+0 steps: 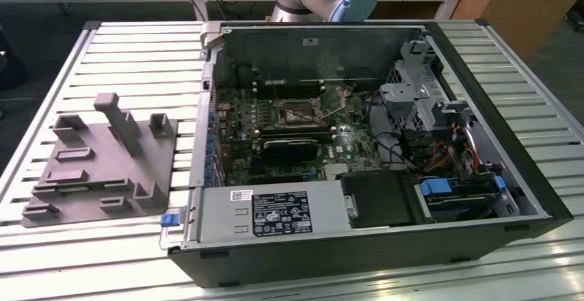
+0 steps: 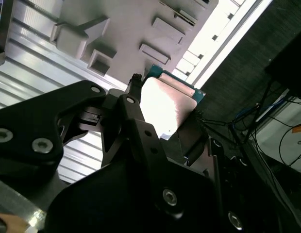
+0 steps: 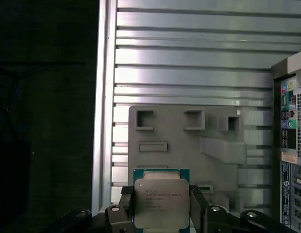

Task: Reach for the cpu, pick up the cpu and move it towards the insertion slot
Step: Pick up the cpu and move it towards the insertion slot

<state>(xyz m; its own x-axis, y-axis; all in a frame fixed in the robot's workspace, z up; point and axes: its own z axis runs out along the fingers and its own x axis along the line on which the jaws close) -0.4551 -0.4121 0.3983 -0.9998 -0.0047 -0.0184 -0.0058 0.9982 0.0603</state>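
On the exterior view's left, a grey plastic fixture tray with upright posts [image 1: 91, 171] lies on a slatted metal table [image 1: 137, 48]. To its right, an open black computer case [image 1: 365, 260] holds the square, metal-framed insertion slot [image 1: 299, 113]. In the first wrist view, the black gripper [image 3: 161, 216] is clamped on the silvery square cpu [image 3: 161, 196], with the tray beyond it.

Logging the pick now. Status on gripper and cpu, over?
Gripper shut on the cpu, gripped at two opposite edges. Grey fixture tray behind it. Nothing seen over the insertion slot.
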